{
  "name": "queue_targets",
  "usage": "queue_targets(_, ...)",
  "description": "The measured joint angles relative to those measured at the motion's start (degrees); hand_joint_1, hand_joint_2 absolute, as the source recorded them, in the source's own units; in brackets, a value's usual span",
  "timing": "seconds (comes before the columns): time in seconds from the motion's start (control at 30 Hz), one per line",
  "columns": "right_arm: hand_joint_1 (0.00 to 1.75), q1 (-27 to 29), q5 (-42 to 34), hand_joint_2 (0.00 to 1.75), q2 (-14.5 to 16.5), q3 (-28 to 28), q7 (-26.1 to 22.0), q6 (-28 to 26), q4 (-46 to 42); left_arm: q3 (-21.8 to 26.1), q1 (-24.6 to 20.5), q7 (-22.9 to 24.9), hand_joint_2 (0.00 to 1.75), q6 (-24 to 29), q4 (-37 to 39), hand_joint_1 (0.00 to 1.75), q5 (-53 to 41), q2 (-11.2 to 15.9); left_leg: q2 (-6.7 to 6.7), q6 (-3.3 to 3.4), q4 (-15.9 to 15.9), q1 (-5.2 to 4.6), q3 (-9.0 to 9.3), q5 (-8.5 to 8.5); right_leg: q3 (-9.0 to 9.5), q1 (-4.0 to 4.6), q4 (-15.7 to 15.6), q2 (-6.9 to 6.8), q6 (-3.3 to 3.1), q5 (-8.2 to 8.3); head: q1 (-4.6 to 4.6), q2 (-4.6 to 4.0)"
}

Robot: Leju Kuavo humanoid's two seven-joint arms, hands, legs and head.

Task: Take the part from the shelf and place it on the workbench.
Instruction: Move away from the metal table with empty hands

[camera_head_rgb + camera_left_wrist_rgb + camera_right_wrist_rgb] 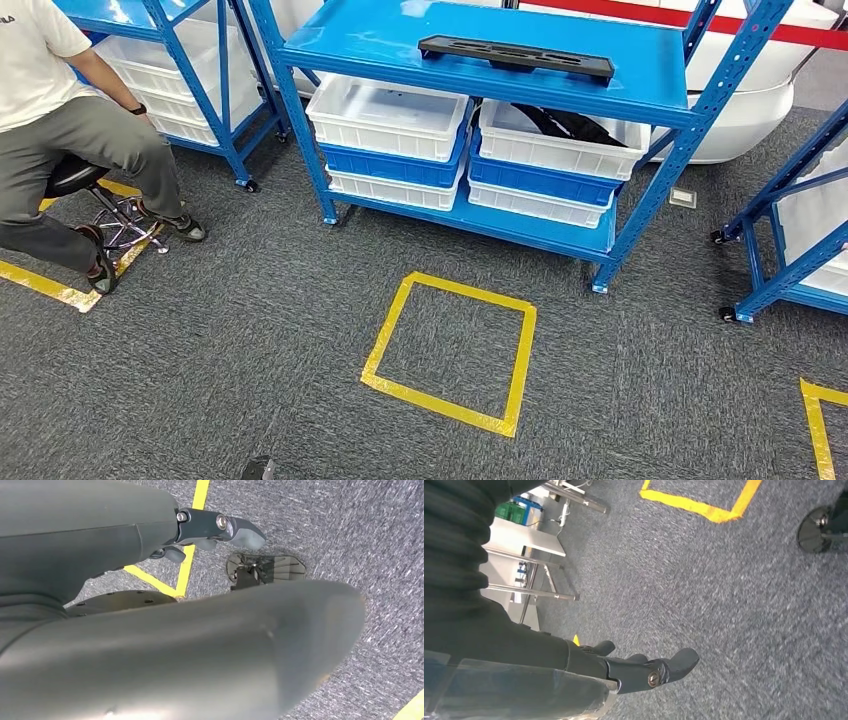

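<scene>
At the left edge of the head view, a person in a white shirt and grey trousers (60, 130) sat on a black stool (75, 175), well away from your path. In the lower middle, a square of yellow tape (450, 350) marked the grey carpet floor (250, 330), probably your standing spot before the rack. Above it stood the blue metal shelf (400, 50), with white and blue plastic bins (390, 120) stacked on its lower tier. The long flat black part (515, 55) lay on the top tier, upper middle of the frame, untouched and free to grasp from the front. Your left hand (220, 530) hung over the carpet, fingers loosely apart, holding nothing. Your right hand (644, 670) hung likewise, fingers spread and empty. You had yet to walk up and reach, I judge.
</scene>
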Motion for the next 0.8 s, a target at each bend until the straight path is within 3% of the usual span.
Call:
queue_targets(0.1,0.00,0.0,0.0,1.75,0.0,0.0,0.0,0.0,0.0,0.0,0.0,0.0,0.00,0.0,0.0,0.00,0.0,0.0,-0.01,-0.47,-0.1,0.21,-0.03,0.22,-0.11,0.27,0.0,0.01,-0.11,0.04,0.01,-0.01)
queue_targets(0.17,0.00,0.0,0.1,1.75,0.0,0.0,0.1,-0.1,0.0,0.0,0.0,0.0,0.00,0.0,0.0,0.00,-0.2,-0.1,0.00,-1.19,-0.2,0.34,-0.05,0.34,-0.18,0.42,0.0,0.01,-0.12,0.03,0.01,-0.01)
queue_targets(0.3,0.00,0.0,0.4,1.75,0.0,0.0,0.1,-0.2,0.0,0.0,0.0,0.1,0.00,0.0,0.0,0.00,-0.5,-0.1,0.00,-3.57,-0.3,0.54,-0.07,0.44,-0.34,0.61,0.1,0.01,-0.14,0.02,0.02,-0.01)
queue_targets(0.37,0.00,0.0,0.5,1.75,0.0,0.0,0.1,-0.2,0.0,0.0,0.0,0.1,0.00,0.0,0.0,0.00,-0.6,-0.2,0.00,-4.33,-0.3,0.56,-0.10,0.43,-0.40,0.64,0.1,0.00,-0.14,0.02,0.04,-0.01)
queue_targets(0.5,0.00,0.0,0.8,1.75,0.0,0.0,0.1,-0.2,0.0,0.0,0.0,0.1,0.00,0.0,0.0,0.00,-0.7,-0.3,0.00,-4.60,-0.3,0.32,-0.17,0.34,-0.44,0.53,0.1,0.00,-0.12,0.03,0.05,-0.01)
queue_targets(0.8,0.00,0.0,1.1,1.75,0.0,0.0,0.1,-0.2,0.0,0.0,0.0,0.1,0.00,0.0,0.0,0.00,-1.0,-0.3,0.00,-4.51,0.0,-0.13,-0.38,0.30,-0.51,0.16,0.1,0.00,0.02,0.11,0.04,-0.01)
